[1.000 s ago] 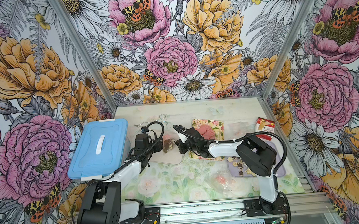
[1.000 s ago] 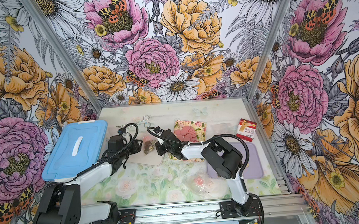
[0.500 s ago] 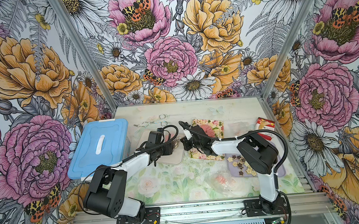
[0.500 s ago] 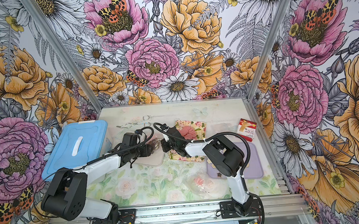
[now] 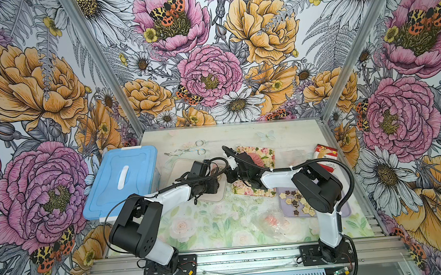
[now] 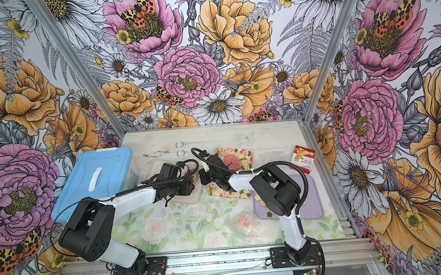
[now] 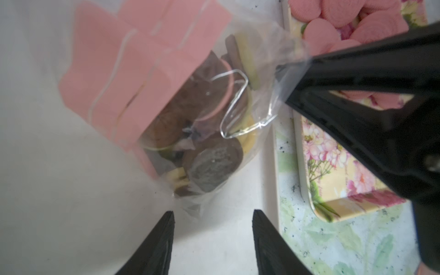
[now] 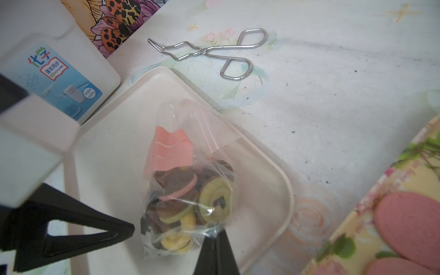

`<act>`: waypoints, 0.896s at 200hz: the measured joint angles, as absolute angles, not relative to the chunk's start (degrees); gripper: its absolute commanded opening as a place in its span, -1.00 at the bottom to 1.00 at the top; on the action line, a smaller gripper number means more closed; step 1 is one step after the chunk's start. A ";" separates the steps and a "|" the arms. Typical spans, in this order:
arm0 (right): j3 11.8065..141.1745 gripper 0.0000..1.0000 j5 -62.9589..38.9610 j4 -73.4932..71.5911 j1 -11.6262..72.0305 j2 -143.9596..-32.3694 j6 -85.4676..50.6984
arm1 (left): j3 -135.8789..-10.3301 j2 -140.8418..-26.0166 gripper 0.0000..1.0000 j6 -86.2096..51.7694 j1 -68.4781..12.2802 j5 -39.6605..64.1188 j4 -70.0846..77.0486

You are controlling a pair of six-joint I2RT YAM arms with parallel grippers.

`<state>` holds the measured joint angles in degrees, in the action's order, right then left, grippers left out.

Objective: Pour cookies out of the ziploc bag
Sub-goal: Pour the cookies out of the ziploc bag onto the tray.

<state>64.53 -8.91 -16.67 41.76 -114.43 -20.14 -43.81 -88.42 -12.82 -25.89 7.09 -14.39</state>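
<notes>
Now the bag (image 7: 214,119) lies on the tray (image 8: 107,154) with the cookies (image 8: 181,202) inside. Its pink seal end points away from our left gripper (image 7: 213,212), which is half open, empty and just short of the closed end. Our right gripper (image 8: 217,238) is clamped on the neighbouring corner.

We see the left gripper (image 6: 192,182) and right gripper (image 6: 200,176) at a bag (image 6: 195,174) just left of the floral tray (image 6: 246,155); tongs (image 6: 166,153) lie farther left.
</notes>
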 measured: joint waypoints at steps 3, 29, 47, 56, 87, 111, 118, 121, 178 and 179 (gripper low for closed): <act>64.53 -1.00 -8.91 -16.71 41.76 -114.43 -20.14 | -43.90 -88.66 0.05 -12.80 -26.00 7.09 -14.55; 64.53 -1.00 -9.15 -16.99 41.76 -114.43 -20.16 | -44.25 -89.84 0.00 -12.80 -26.30 6.72 -15.51; 64.53 -1.00 -9.37 -17.02 41.76 -114.43 -20.18 | -44.34 -89.91 -0.05 -12.84 -26.41 5.98 -16.19; 64.53 -1.00 -9.39 -17.02 41.76 -114.43 -20.21 | -44.58 -89.95 -0.06 -12.80 -26.50 5.34 -16.78; 64.53 -1.00 -9.58 -17.04 41.76 -114.43 -20.58 | -46.09 -91.13 -0.15 -12.86 -26.79 3.53 -17.76; 64.53 -1.00 -9.80 -17.04 41.76 -114.43 -20.58 | -47.07 -92.88 -0.22 -12.73 -27.66 2.33 -18.09; 64.53 -1.00 -9.93 -17.06 41.76 -114.43 -20.58 | -47.33 -93.36 -0.23 -12.56 -27.90 1.87 -18.04; 64.53 -1.00 -9.93 -17.04 41.76 -114.43 -20.58 | -47.51 -93.45 -0.25 -12.56 -28.01 1.80 -18.04; 64.53 -1.00 -10.24 -17.63 41.76 -114.43 -20.62 | -48.40 -94.32 -0.58 -11.97 -28.34 -0.03 -18.44; 64.53 -1.00 -10.24 -17.63 41.76 -114.43 -20.62 | -48.42 -94.37 -0.59 -11.99 -28.34 -0.05 -18.46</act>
<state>64.53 -10.24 -17.63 41.76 -114.43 -20.62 -48.42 -94.37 -11.99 -28.34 -0.05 -18.46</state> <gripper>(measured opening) 0.042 0.243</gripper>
